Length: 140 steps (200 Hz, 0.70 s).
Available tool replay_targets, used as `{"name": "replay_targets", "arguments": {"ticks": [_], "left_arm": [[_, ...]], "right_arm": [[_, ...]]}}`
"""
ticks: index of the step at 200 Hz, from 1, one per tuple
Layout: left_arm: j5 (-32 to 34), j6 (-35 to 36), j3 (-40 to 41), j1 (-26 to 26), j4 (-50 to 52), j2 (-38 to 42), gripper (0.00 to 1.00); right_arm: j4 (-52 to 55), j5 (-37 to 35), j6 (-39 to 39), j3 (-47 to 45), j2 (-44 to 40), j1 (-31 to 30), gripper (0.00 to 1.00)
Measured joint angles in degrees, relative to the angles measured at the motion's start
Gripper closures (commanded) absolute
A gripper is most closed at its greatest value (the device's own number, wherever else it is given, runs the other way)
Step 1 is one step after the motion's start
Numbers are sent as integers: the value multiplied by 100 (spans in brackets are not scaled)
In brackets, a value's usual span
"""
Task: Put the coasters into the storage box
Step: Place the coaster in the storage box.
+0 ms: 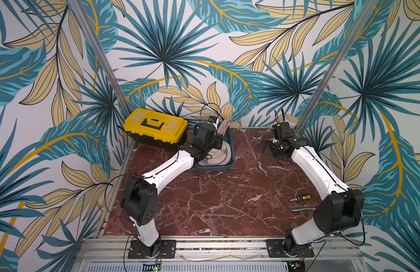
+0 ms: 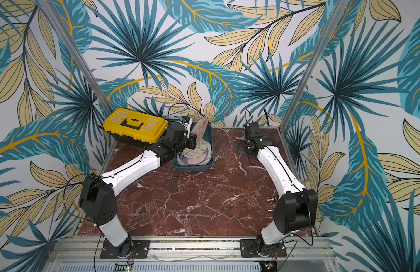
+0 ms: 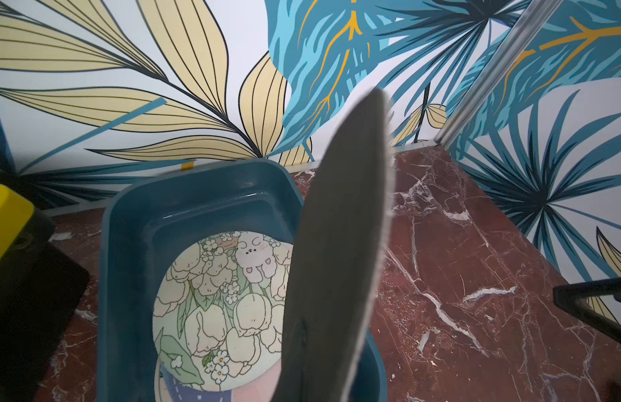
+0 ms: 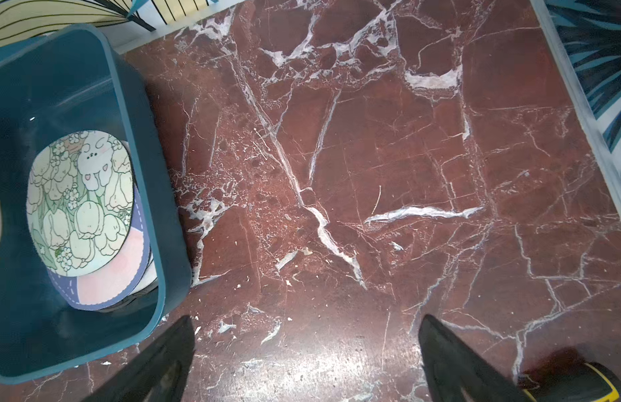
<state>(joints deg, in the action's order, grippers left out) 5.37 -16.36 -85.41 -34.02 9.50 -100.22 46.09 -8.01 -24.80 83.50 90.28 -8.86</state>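
Grey, matte backing fills the middle of the left wrist view: it is the underside of a thin round pale pink coaster [image 3: 343, 243], standing on edge and tilted, pinched between the closed fingers of the left gripper [image 1: 218, 140]. We cannot see those fingers from the wrist, where the disc's lower part runs off the frame, and in both top views the arm's black wrist covers most of them. Directly beneath them sits the dark teal rectangular plastic storage box [image 3: 197, 174]. Whether the disc's lower edge touches anything inside, we cannot tell. In the box lies a pile of flat round printed coasters [image 2: 197, 153], topped by a cream-and-green tulip-and-bunny coaster [image 3: 218, 306] over a blue and pink coaster [image 4: 107, 285]. We cannot count those buried below. The right gripper [image 4: 306, 322] has its black fingers [image 4: 169, 351] spread wide, holding nothing, over the bare red-brown marble tabletop [image 4: 371, 174]. The box stands just outside one finger, and outside the other a black-and-yellow stub [image 4: 573, 383] is cut off at the frame corner. To the left of the left fingers, a yellow-lidded black toolbox [image 1: 154, 126] is partly hidden by the arm.
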Motion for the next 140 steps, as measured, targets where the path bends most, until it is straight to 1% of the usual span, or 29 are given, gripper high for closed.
{"name": "replay_targets", "arguments": {"ticks": [62,140], "left_arm": [[-321,-107,-868,83,61,-758,100],[-643,-411,-1403,407,52,-1438,100]], "right_arm": [[-15,72,0,-52,94,9,1],[-15,74,2,-122,247,22,0]]}}
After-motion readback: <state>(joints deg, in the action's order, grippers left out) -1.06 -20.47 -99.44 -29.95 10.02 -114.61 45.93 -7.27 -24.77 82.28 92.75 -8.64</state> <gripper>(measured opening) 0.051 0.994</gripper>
